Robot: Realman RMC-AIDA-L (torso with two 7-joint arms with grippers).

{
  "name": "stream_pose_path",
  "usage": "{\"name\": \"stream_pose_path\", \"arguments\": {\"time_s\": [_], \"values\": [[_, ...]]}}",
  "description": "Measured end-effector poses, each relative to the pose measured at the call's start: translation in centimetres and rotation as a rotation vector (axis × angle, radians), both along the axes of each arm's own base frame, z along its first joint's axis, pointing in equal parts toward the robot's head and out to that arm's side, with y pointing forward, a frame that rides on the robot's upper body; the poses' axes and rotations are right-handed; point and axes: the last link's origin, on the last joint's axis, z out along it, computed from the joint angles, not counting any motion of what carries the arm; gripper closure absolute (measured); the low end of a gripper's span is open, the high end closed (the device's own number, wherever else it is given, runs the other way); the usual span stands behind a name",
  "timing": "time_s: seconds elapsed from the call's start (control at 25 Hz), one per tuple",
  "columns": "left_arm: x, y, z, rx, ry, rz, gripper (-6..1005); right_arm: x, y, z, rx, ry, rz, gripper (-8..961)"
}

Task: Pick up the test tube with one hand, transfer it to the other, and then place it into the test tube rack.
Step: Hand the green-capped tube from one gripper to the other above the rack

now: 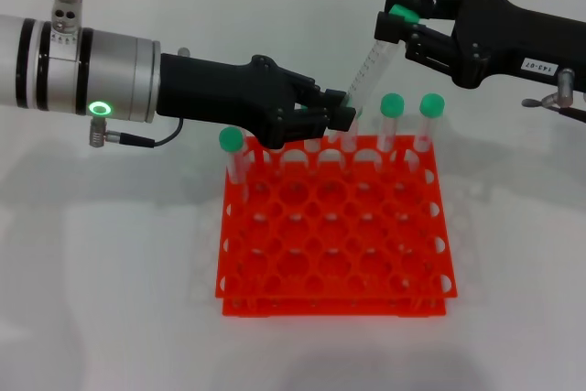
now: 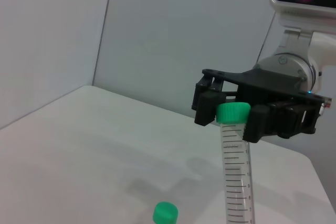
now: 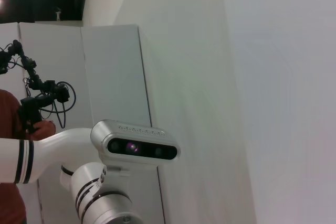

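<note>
Test tube: the test tube (image 1: 370,68) hangs tilted in the air above the rack's far edge, green cap up toward the right arm, lower end down toward the left arm; its printed scale shows plainly in the left wrist view (image 2: 235,182).
Left end effector: the left end effector (image 1: 341,114), black on a silver wrist with a green light, reaches in from the left over the rack's far-left rows. Its fingers are clamped on the tube's lower end.
Right end effector: the right end effector (image 1: 396,27), black with a small white label, comes in from the upper right. Its fingers are pinched on the tube at the green cap, seen clearly in the left wrist view (image 2: 232,115).
Test tube rack: the orange-red test tube rack (image 1: 335,231) sits on the white desk (image 1: 110,263), beneath both arms.
Other tubes: several more green-capped tubes stand upright in the rack, one near the left (image 1: 233,157), two in the far row at the right (image 1: 391,121) (image 1: 430,121), others partly hidden behind the left end effector.
</note>
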Motion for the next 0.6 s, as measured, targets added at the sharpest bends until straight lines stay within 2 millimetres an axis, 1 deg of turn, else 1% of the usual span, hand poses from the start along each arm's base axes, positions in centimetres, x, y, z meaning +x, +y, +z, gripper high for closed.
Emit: {"name": "stream_pose_path", "arguments": {"time_s": [0.24,0.6], "values": [[0.02,0.06,0.06,0.004,0.001,-0.004,824,-0.09,0.05,-0.02,0.0,0.0,0.002,669],[0.16,0.19,0.13,0.007,0.001,-0.009,825,-0.12,0.17,0.0,0.004,-0.001,-0.001,670]]}}
